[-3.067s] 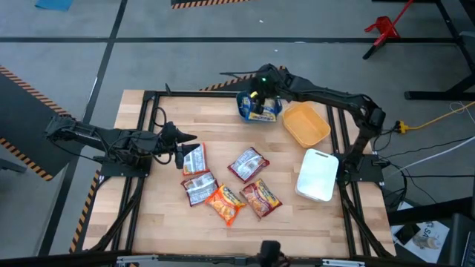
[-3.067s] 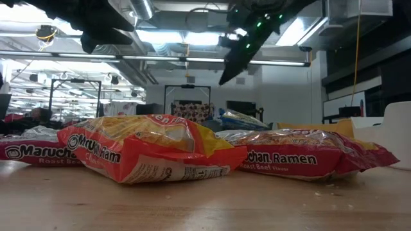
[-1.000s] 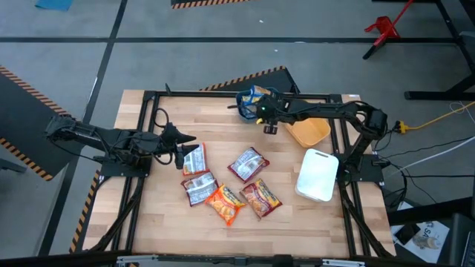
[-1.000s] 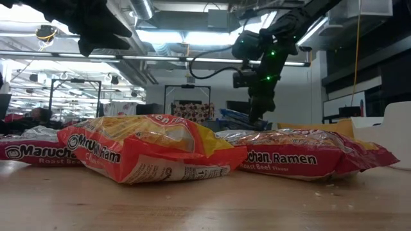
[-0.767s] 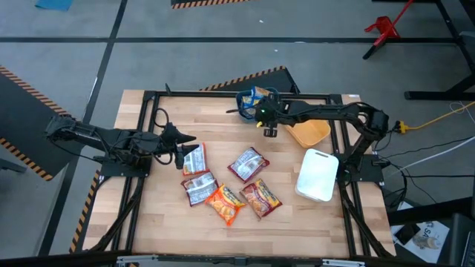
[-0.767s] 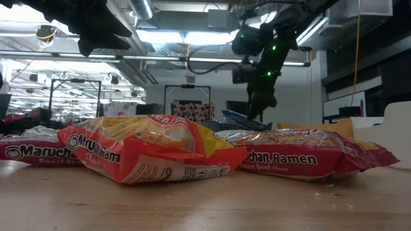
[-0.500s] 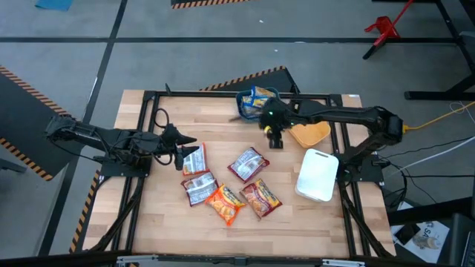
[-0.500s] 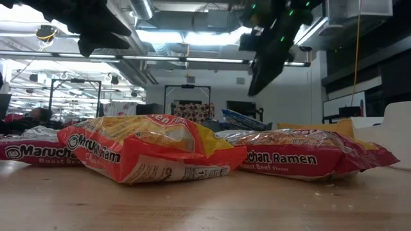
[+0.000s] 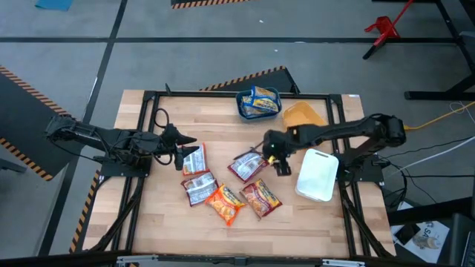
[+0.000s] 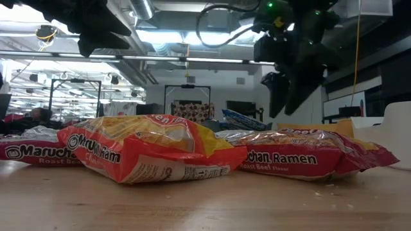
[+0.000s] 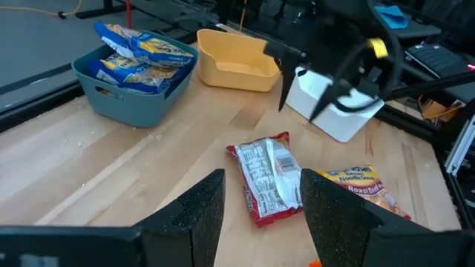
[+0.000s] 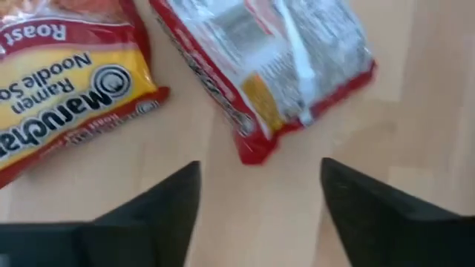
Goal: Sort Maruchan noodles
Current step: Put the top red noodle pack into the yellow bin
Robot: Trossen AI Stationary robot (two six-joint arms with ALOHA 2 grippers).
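High view: the right gripper (image 9: pixel 280 163) hangs over the middle of the table (image 9: pixel 312 230), fingers spread apart and holding nothing, just beside a red-and-silver packet (image 9: pixel 247 163) lying flat. Four more noodle packets (image 9: pixel 223 193) lie close together toward the table's left and front, one of them under the left gripper (image 9: pixel 191 148), whose fingers stand apart over it. Blue-and-yellow packets (image 9: pixel 260 100) fill the teal bin (image 9: pixel 245 111) at the far edge. The orange bin (image 9: pixel 300 113) sits beside it, the white bin (image 9: pixel 318 174) near the right edge.
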